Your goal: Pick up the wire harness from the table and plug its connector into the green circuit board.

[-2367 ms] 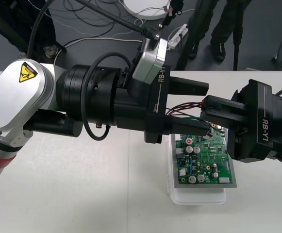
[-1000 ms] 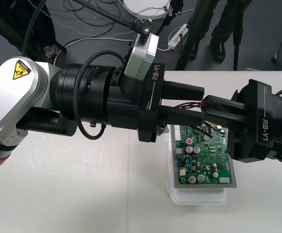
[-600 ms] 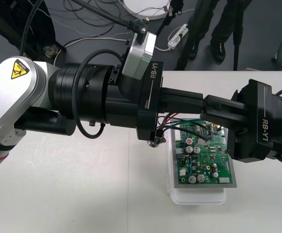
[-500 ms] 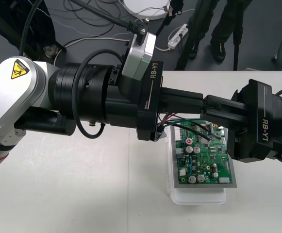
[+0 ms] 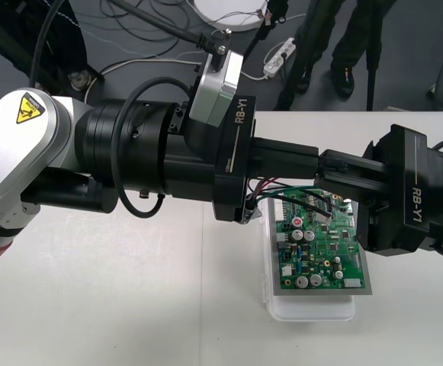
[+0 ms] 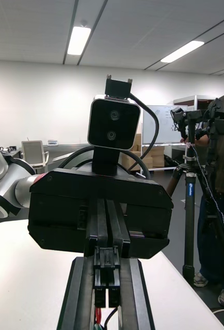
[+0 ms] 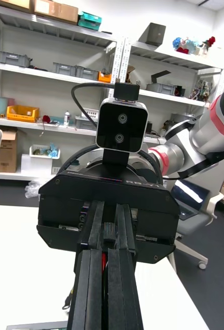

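A: Where's the harness (image 5: 297,191)?
B: I have it off the desk (image 5: 91,305), above the board's (image 5: 324,244) far edge. Left gripper (image 5: 316,169) and right gripper (image 5: 329,177) both have fingers (image 5: 286,158) clenched on it, wires (image 5: 267,185) drooping.
A: Risk?
B: If I pull them apart, I'd strain the wires; a careless release could twist the plug (image 6: 107,265) or snag on the board.

The front view looks steeply down onto the table (image 5: 91,305). Level and close, the right wrist view faces the left gripper (image 6: 107,289), the left wrist view the right gripper (image 7: 110,242).
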`<action>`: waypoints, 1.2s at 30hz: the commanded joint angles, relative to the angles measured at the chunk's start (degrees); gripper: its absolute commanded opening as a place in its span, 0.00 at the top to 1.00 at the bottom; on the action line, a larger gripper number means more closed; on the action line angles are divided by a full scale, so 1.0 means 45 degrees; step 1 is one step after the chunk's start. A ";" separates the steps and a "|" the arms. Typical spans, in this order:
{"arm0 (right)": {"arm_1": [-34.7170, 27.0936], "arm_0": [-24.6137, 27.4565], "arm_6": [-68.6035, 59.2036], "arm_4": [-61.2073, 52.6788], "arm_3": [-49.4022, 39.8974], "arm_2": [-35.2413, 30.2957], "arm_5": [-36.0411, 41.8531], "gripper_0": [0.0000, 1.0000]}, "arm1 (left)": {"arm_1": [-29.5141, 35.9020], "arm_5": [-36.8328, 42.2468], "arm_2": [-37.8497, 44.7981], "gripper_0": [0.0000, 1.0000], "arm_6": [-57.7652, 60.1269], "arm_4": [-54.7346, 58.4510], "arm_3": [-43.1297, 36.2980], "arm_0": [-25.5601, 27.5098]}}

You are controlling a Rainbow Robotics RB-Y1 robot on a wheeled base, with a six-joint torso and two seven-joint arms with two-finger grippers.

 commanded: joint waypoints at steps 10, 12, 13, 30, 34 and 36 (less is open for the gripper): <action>0.0105 -0.0206 0.0617 0.0007 -0.0355 0.0111 -0.0035 0.05 | 0.0571 0.0695 -0.0143 1.00 -0.0871 0.0616 -0.0406 -0.0225; 0.0105 -0.0206 0.0597 0.0007 -0.0355 0.0111 -0.0035 0.02 | 0.0629 0.0714 -0.0143 1.00 -0.0871 0.0616 -0.0406 -0.0186; 0.0105 -0.0206 0.0617 -0.0012 -0.0336 0.0111 -0.0035 0.00 | 0.0668 0.0734 -0.0124 1.00 -0.0871 0.0616 -0.0406 -0.0108; -0.1204 0.0107 0.0265 0.0125 -0.0140 0.0111 -0.0094 0.00 | 0.2016 0.0734 -0.0124 1.00 -0.1594 0.1085 -0.0367 0.1806; -0.1497 0.0146 -0.0341 0.0632 0.0250 0.0111 -0.0211 0.00 | 0.2172 0.0734 -0.0026 1.00 -0.2434 0.1124 -0.0093 0.2255; -0.1555 0.0146 -0.1141 0.1062 0.0289 0.0111 -0.0211 0.00 | 0.2172 0.0734 -0.0026 1.00 -0.3098 0.1495 0.0219 0.2451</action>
